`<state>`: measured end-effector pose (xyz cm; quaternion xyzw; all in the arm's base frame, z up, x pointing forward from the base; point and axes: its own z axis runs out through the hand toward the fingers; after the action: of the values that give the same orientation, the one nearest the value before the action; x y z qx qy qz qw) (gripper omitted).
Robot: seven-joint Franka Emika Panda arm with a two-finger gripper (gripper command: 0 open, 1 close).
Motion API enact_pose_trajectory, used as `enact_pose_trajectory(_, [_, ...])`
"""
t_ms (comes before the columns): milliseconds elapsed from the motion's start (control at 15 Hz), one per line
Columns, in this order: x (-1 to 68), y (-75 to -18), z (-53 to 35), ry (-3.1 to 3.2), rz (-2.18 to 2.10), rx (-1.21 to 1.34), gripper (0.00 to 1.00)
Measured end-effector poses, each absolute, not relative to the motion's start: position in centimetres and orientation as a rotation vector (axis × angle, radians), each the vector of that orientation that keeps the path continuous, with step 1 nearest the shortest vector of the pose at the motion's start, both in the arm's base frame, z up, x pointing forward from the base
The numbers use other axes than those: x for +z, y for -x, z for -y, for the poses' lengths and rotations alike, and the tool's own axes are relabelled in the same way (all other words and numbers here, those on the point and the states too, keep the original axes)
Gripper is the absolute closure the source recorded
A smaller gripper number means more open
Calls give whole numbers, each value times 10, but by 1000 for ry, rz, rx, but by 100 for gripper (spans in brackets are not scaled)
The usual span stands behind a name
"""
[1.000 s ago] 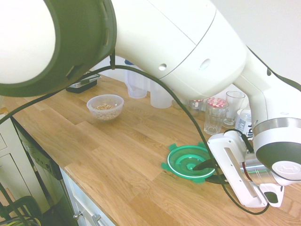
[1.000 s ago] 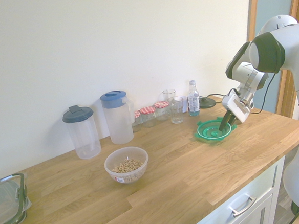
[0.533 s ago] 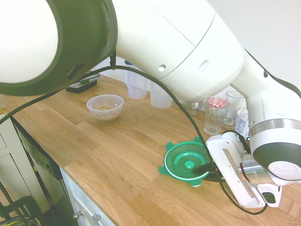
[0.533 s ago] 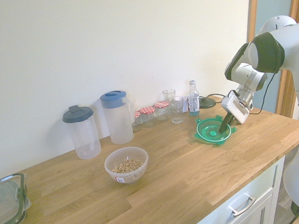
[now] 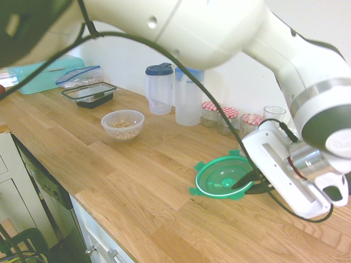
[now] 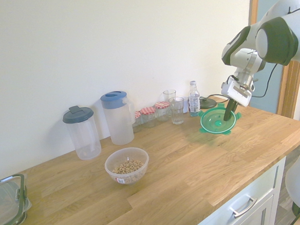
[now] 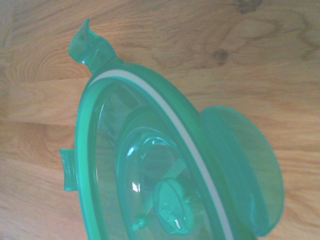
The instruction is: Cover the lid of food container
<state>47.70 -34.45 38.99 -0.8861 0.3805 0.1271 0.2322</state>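
The wooden desk (image 6: 171, 193) ran along a pale wall, and the white arm (image 6: 289, 43) reached over one end of it. A turquoise box (image 5: 44, 79) stood at the other end, near a rectangular clear container with a black-rimmed lid (image 5: 88, 98). Along the wall were a pitcher with a blue top (image 6: 119, 126) and, just beside it, a slightly shorter jug with a dark blue-grey top (image 6: 85, 137). The hand (image 6: 227, 119) was closed on the edge of the green lid (image 6: 211, 121), one dark finger lying over its inner face. The lid was tilted, its white ring and raised centre showing; whether any of its rim touched the wood could not be told. The food container (image 6: 115, 173) sat upright and uncovered on the desk, well apart from the lid. Between the pitcher and the lid, by the wall, stood a clear bottle (image 6: 194, 100), drinking glasses (image 6: 177, 111) and small jars with red-checked tops (image 6: 149, 117). Smallest were the beige grains (image 6: 128, 167) inside the food container.
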Motion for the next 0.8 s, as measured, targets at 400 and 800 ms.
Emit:
enact_pose_trajectory(400, [509, -468, 285, 2806, -1256, 271, 100])
enact_pose_trajectory(800, [595, -474, 109, 3187, -1388, -9, 100])
